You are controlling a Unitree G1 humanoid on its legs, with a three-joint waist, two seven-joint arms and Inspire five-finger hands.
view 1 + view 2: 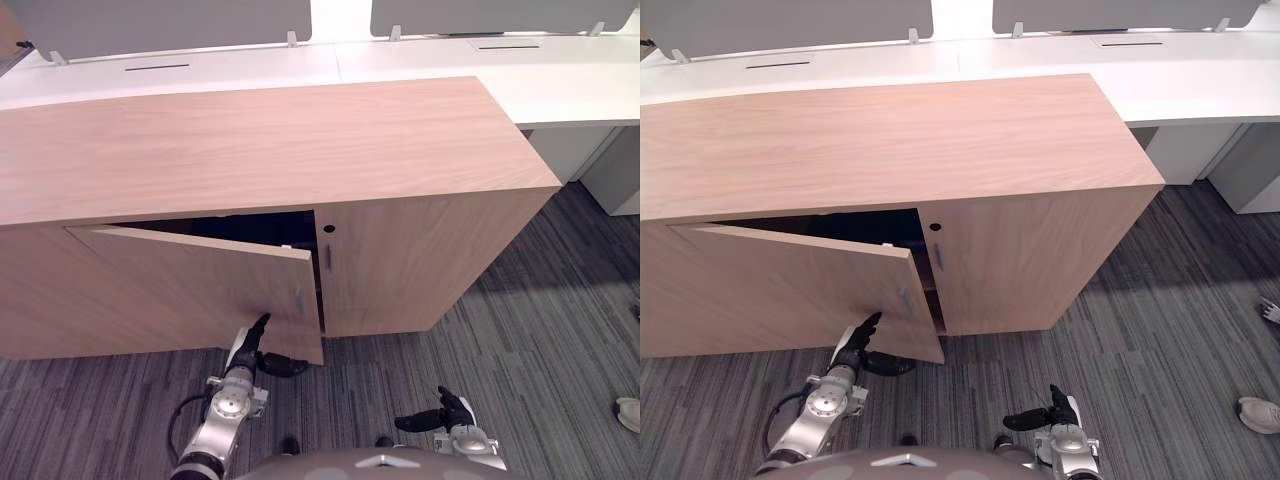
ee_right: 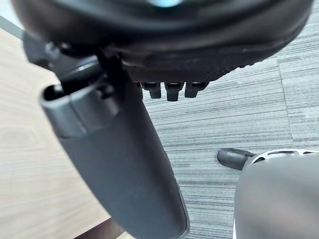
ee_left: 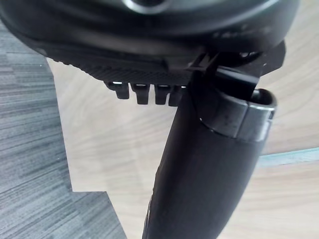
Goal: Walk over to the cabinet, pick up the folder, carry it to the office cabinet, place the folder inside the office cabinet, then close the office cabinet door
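- At the office cabinet (image 1: 250, 140), the left door (image 1: 190, 285) stands ajar. Your left hand (image 1: 245, 350) reaches up with fingers straight and thumb splayed. Its fingertips are at the door's outer face, just under the small handle (image 1: 298, 298).
- Your right hand (image 1: 447, 413) hangs low over the carpet (image 1: 530, 320), fingers relaxed and empty, well apart from the cabinet.
- Neither hand carries the folder. The gap behind the door is dark, and you cannot tell whether the folder lies inside.
- The door looks like a stiff, flat panel, light on its hinges and smooth-faced, so fingers may slide across it.
- By this reading you need no grip: lay flat fingers on the outer face near the free edge, far from the hinge side, and push until it meets the right door (image 1: 420, 260).
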